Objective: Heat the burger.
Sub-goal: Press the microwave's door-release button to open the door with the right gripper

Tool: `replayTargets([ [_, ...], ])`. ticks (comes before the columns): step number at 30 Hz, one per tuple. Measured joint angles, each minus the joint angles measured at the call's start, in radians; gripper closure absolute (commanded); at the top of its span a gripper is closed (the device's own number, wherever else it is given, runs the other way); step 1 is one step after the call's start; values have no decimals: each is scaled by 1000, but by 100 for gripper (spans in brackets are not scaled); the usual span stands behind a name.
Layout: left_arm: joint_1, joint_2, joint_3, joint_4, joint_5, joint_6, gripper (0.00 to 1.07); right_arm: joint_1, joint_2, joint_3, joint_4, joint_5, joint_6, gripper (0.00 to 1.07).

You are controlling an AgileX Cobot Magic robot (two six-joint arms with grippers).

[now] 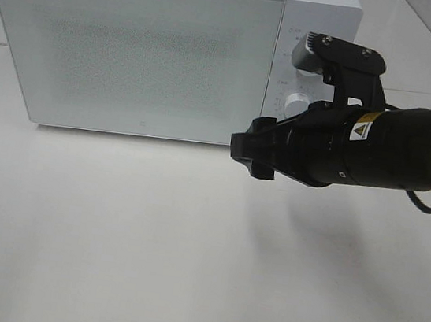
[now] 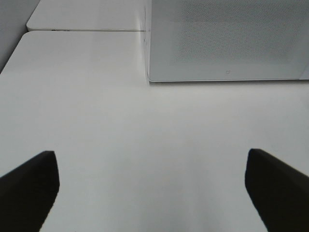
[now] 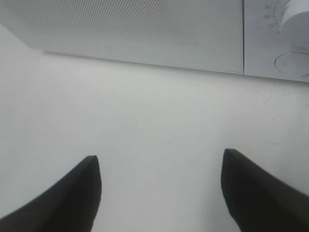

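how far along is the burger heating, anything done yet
Nothing looks clearly done. No burger shows in any view, and the microwave door is shut; its speckled window hides whether anything is inside. In hand: the right end effector hovers open and empty before the door's edge by the dials; the left end effector is open over the table. Left: likely opening the door, loading the burger, setting a dial.
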Motion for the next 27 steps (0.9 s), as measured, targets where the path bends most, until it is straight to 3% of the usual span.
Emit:
replayTargets([
  [3, 0, 0, 0, 0, 0, 0, 4, 0, -13, -8, -26, 41, -5, 41],
  [5, 0, 0, 0, 0, 0, 0, 4, 0, -73, -51, -130, 247, -13, 41],
  [8, 0, 0, 0, 0, 0, 0, 4, 0, -116, -73, -171, 371, -15, 41],
  [27, 0, 0, 0, 0, 0, 0, 4, 0, -412, -79, -195, 872, -22, 42],
])
